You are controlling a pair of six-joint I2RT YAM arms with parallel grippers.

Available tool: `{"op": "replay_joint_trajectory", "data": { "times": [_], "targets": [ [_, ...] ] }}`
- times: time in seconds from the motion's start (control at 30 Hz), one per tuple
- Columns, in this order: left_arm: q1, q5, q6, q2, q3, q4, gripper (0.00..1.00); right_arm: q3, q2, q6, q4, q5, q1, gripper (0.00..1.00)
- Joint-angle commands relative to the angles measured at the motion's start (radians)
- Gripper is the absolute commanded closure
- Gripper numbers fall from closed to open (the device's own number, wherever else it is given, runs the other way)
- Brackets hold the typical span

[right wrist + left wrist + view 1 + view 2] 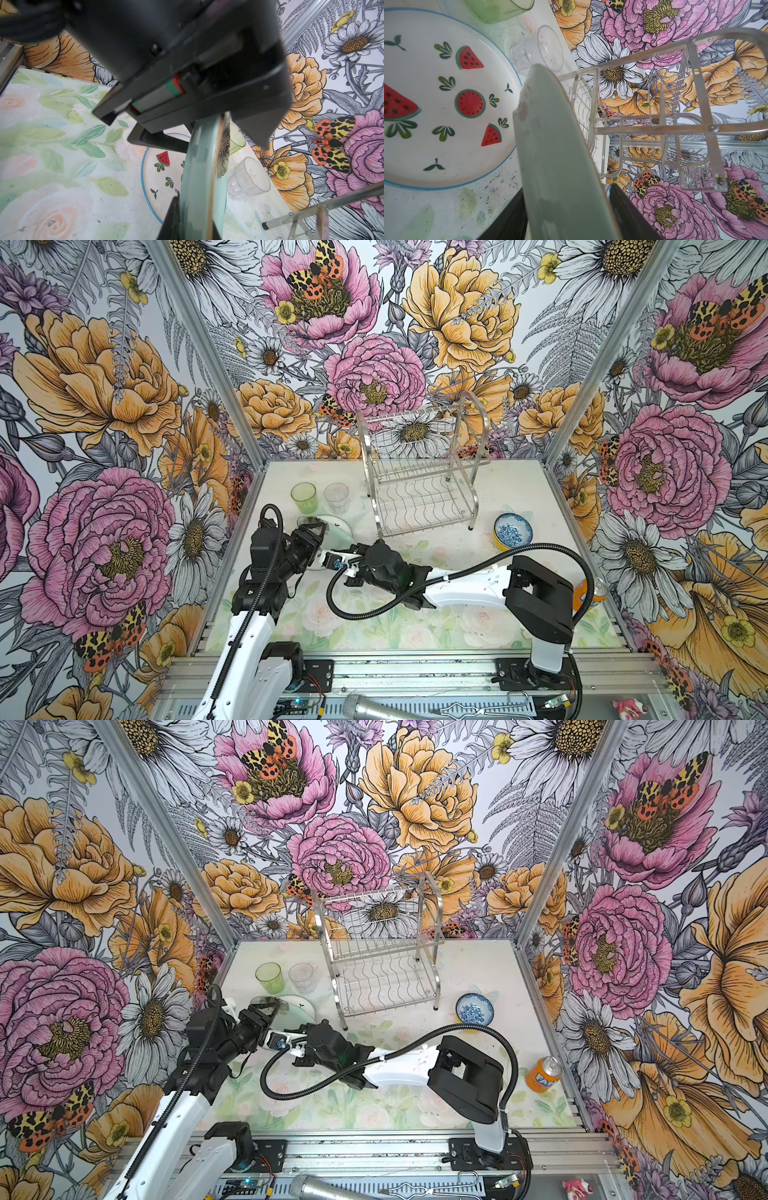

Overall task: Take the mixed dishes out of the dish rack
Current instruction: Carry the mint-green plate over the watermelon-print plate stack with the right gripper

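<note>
Centre-left | green plate (pixel 560 155) on edge, pinched by right gripper (pixel 330 561) | left gripper (pixel 311 527) part-open, straddling its rim

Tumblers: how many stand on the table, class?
2. The green tumbler stands left of the dish rack; the clear tumbler stands between it and the rack. No others show.

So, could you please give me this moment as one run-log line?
rack empty | right gripper holds green plate | left gripper straddles it
</note>
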Motion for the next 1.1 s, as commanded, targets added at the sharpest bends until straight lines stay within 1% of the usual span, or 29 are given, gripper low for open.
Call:
{"op": "replay_joint_trajectory", "data": {
  "times": [0.0, 0.33, 0.4, 0.5, 0.53, 0.57, 0.63, 0.73, 0.8, 0.9, 0.97, 1.07],
  "targets": [
    [0.017, 0.076, 0.054, -0.013, 0.033, 0.030, 0.48, 0.063, 0.001, -0.026, 0.128, 0.009, 0.016, 1.00],
    [0.030, 0.100, 0.054, -0.024, 0.020, 0.044, 0.63, 0.079, 0.023, -0.022, 0.138, 0.022, 0.017, 1.00],
    [0.032, 0.103, 0.060, -0.025, 0.022, 0.041, 0.74, 0.080, 0.027, -0.022, 0.140, 0.028, 0.017, 1.00],
    [0.035, 0.103, 0.066, -0.025, 0.023, 0.035, 0.86, 0.080, 0.029, -0.019, 0.143, 0.039, 0.017, 0.97],
    [0.037, 0.103, 0.067, -0.025, 0.025, 0.032, 0.89, 0.078, 0.030, -0.020, 0.143, 0.043, 0.017, 0.95],
    [0.039, 0.104, 0.069, -0.026, 0.025, 0.029, 0.90, 0.079, 0.032, -0.018, 0.144, 0.046, 0.017, 0.92],
    [0.041, 0.102, 0.074, -0.028, 0.028, 0.020, 0.90, 0.080, 0.036, -0.015, 0.144, 0.057, 0.017, 0.88],
    [0.043, 0.101, 0.081, -0.028, 0.029, 0.013, 0.95, 0.077, 0.035, -0.006, 0.146, 0.064, 0.015, 0.81],
    [0.044, 0.098, 0.084, -0.027, 0.030, 0.009, 0.95, 0.073, 0.034, -0.001, 0.146, 0.066, 0.013, 0.72],
    [0.046, 0.094, 0.087, -0.026, 0.030, 0.008, 0.99, 0.062, 0.025, 0.008, 0.148, 0.082, 0.012, 0.57],
    [0.047, 0.091, 0.091, -0.027, 0.029, 0.006, 1.00, 0.051, 0.017, 0.014, 0.150, 0.087, 0.009, 0.50],
    [0.051, 0.085, 0.099, -0.026, 0.029, 0.001, 1.00, 0.033, 0.003, 0.019, 0.152, 0.097, 0.006, 0.46]
  ]
}}
